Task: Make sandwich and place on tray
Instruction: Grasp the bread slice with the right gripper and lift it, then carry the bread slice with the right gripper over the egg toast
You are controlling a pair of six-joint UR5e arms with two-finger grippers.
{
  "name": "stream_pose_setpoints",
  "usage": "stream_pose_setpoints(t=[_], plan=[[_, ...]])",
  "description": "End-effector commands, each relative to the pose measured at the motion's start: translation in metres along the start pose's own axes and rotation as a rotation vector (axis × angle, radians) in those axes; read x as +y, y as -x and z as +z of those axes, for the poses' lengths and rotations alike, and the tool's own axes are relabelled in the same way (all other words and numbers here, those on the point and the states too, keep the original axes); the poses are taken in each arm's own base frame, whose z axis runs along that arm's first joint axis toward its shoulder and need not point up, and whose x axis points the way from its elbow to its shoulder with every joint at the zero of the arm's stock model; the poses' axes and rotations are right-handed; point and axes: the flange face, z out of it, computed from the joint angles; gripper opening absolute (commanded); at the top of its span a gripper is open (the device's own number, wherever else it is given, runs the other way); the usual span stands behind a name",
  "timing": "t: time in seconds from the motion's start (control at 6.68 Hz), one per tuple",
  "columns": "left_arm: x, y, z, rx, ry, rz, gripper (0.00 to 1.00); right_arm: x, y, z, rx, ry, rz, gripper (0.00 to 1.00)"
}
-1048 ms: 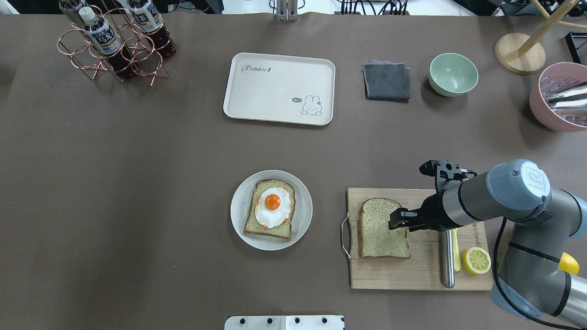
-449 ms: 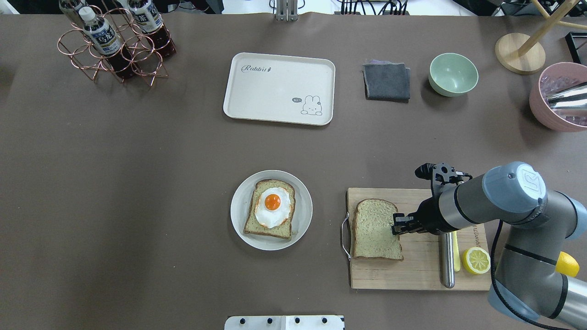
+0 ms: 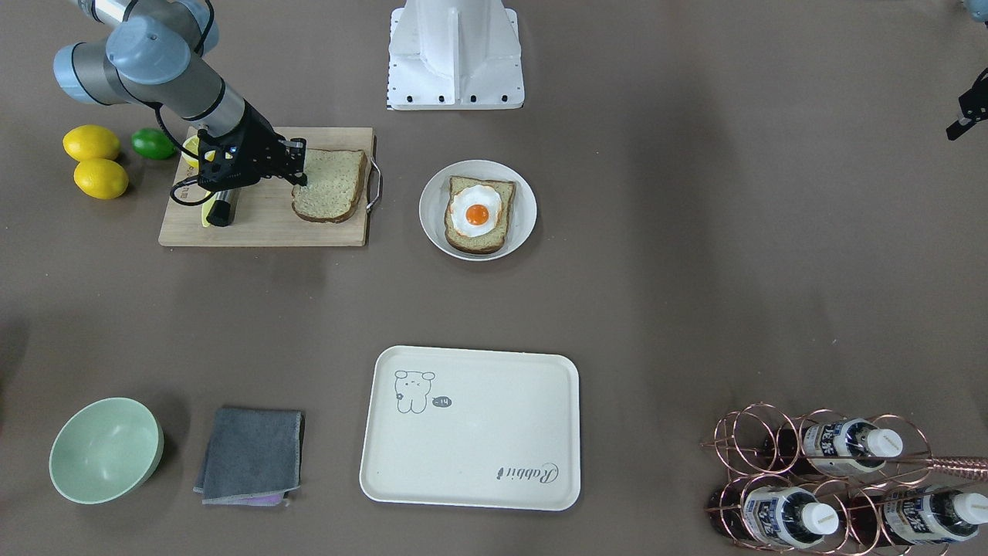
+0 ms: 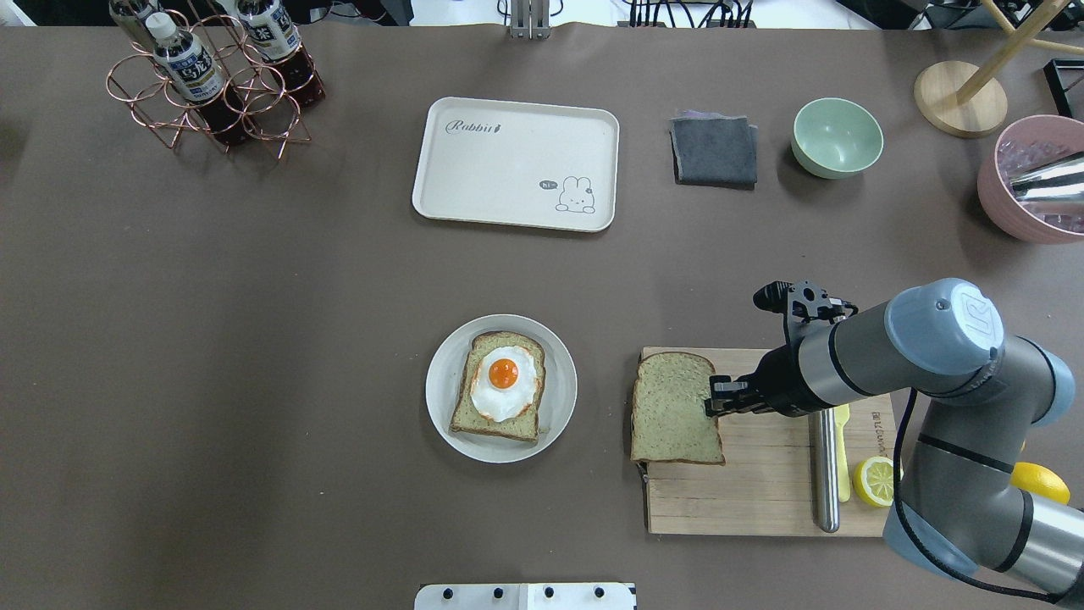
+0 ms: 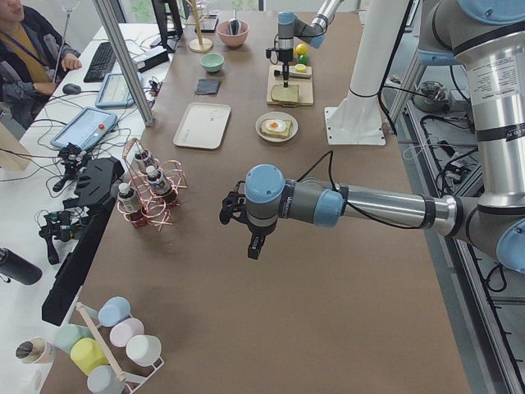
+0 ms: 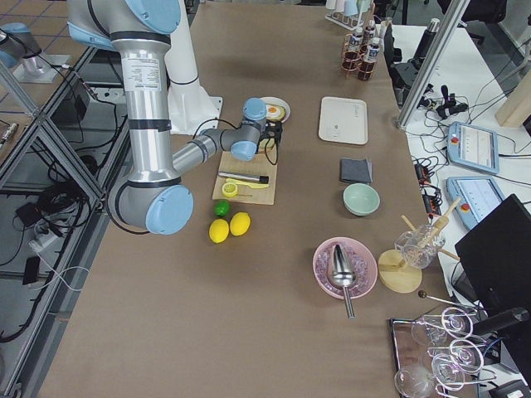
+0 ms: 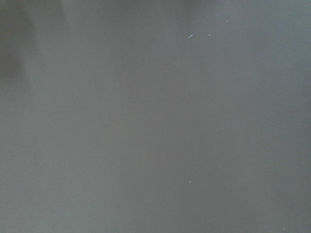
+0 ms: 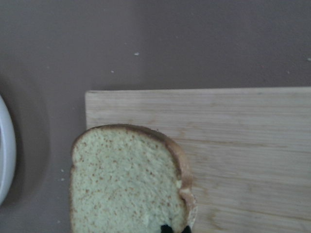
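Pinching the plain bread slice (image 4: 673, 411) by its edge, the right gripper (image 4: 711, 398) is holding it overhanging the cutting board (image 4: 762, 500). Topping is in hand, I reckon: next comes lowering it squarely onto the egg-topped slice (image 4: 501, 385) on the plate (image 4: 563, 407) beside the board. The tray (image 4: 508, 169) is waiting well beyond the board. For the left gripper (image 5: 254, 251), I cannot tell.

Light falls on my table (image 4: 254, 339) from above, soft and even, leaving broad dim patches on the brown cover rather than hard edges. Shadows are short and faint. In the overhead view the plate (image 4: 440, 398) has a thin dark rim toward 6 o'clock and the green bowl (image 4: 838, 135) a smudge toward 8 o'clock. The metal scoop (image 4: 1046, 182) at 3 o'clock glares white. My left wrist view is flat, featureless grey, darker at 10 o'clock. My right wrist view is fairly crisp on the bread slice (image 8: 126, 184), with a soft shadow pooled at 9 o'clock. In the left side view the frame post (image 5: 123, 61) leans, as through a wide lens.
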Motion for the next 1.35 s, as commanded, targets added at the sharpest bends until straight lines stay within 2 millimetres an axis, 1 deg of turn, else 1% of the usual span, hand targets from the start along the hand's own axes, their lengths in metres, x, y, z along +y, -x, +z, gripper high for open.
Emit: stream_pose_setpoints(t=[0.0, 0.15, 0.3, 0.6, 0.75, 0.9, 1.05, 1.2], plan=[[-0.001, 0.000, 0.000, 0.000, 0.001, 0.001, 0.98, -0.024, 0.054, -0.017, -0.091, -0.046, 0.028, 0.00], [0.000, 0.000, 0.000, 0.000, 0.000, 0.000, 0.98, -0.031, 0.072, -0.013, -0.108, -0.052, 0.026, 0.00], [0.000, 0.001, 0.001, 0.001, 0.003, -0.002, 0.98, -0.041, 0.087, -0.001, -0.114, -0.050, 0.021, 0.00], [-0.001, 0.001, 0.001, 0.000, 0.002, 0.000, 0.98, -0.047, 0.130, 0.027, -0.136, -0.028, 0.027, 0.00], [-0.002, 0.000, 0.001, 0.000, 0.001, 0.001, 0.98, -0.042, 0.142, 0.034, -0.144, -0.014, 0.029, 0.00], [-0.002, 0.000, 0.000, 0.000, 0.000, 0.002, 0.98, -0.033, 0.151, 0.049, -0.142, 0.005, 0.047, 0.00], [-0.002, 0.000, 0.000, 0.000, 0.000, 0.002, 0.98, -0.025, 0.155, 0.060, -0.137, 0.026, 0.046, 0.00], [-0.002, -0.001, 0.000, 0.000, -0.001, 0.003, 0.98, -0.022, 0.159, 0.065, -0.137, 0.024, 0.043, 0.00]])
